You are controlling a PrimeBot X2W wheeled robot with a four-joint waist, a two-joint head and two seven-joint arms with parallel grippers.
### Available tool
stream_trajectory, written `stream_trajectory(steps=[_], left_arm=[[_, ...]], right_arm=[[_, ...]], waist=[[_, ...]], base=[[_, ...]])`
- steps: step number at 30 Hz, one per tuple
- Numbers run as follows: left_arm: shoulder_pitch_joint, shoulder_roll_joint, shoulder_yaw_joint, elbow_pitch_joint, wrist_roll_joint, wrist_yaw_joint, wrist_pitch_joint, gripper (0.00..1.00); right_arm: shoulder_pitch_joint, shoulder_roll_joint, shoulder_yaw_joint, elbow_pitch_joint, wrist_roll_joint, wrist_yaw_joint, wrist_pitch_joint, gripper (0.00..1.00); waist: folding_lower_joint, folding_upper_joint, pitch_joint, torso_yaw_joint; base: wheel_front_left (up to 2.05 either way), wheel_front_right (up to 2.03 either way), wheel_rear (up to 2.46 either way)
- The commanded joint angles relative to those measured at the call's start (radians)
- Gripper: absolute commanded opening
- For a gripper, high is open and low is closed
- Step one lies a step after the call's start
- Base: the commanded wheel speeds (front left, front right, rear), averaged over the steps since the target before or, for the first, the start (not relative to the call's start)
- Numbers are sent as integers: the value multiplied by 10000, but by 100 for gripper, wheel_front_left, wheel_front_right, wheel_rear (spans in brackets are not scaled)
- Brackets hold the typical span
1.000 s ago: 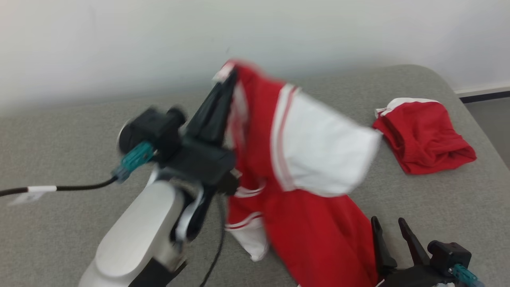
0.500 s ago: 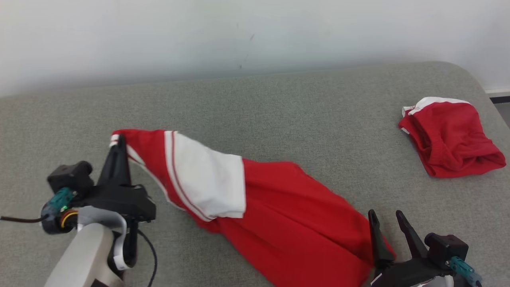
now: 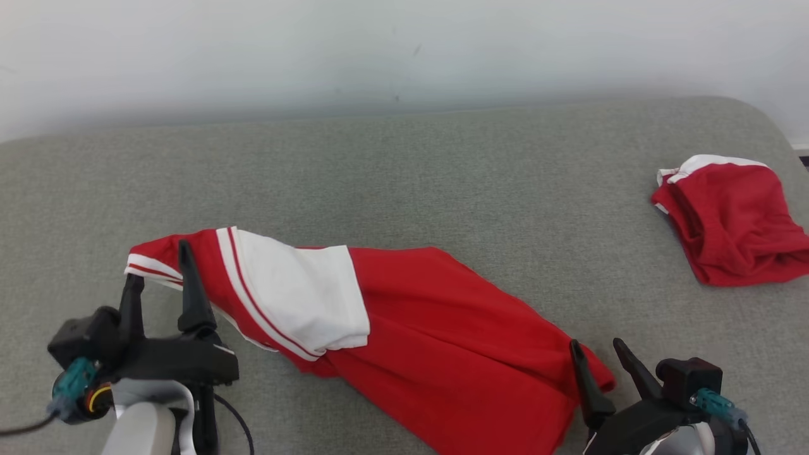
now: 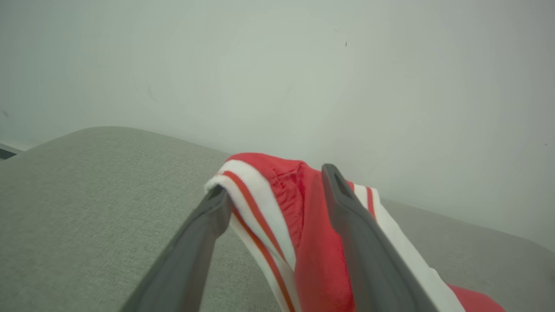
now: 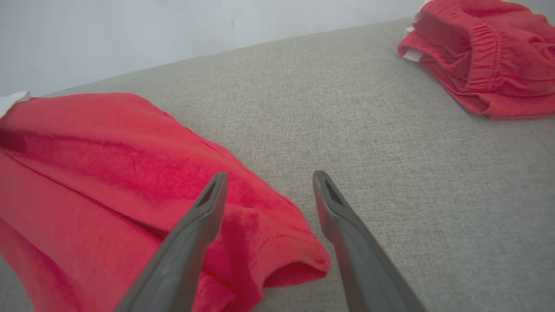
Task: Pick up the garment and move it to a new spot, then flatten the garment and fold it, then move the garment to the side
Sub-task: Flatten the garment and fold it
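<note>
garment (image 3: 442,341): lying bunched lengthwise on grey surface (image 3: 404,170) | left gripper (image 3: 159,270): jaws spread, striped trim end between them | right gripper (image 3: 600,361): jaws spread, empty, at red hem corner | second red cloth (image 3: 733,221): far right, well apart

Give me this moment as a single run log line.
shirt: lying on grey cushion, unfolded | left gripper: open around striped trim | right gripper: open by hem corner | red shorts: far right
</note>
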Motion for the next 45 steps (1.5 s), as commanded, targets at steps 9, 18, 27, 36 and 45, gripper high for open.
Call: stream_trajectory(steps=[9, 18, 27, 36, 45], left_arm=[[1532, -1066, 702, -832, 580, -855, 3, 100], [1478, -1053, 371, 417, -20, -1232, 1015, 100], [1420, -769, 442, -312, 622, -994, 210, 100], [1307, -1041, 28, -1066, 964, -1150, -12, 100], [1076, -1193, -233, -1124, 976, -1290, -31, 100]], right_arm=[[438, -5, -252, -366, -25, 34, 1459, 100], [635, -6, -340, -610, 6, 34, 1927, 100], [855, -6, -368, -620, -22, 34, 2569, 100], [-142, -3, -817, -214, -1087, 34, 3184, 0], [-2092, -637, -1745, 132, -2166, 33, 2952, 0]], waist=[[0, 0, -172, 773], [0, 0, -370, 1064], [0, 0, -268, 1234], [0, 0, 258, 1505], [0, 0, 585, 1927]], base=[[0, 0, 0], [0, 0, 0], [0, 0, 0], [0, 0, 0], [0, 0, 0]])
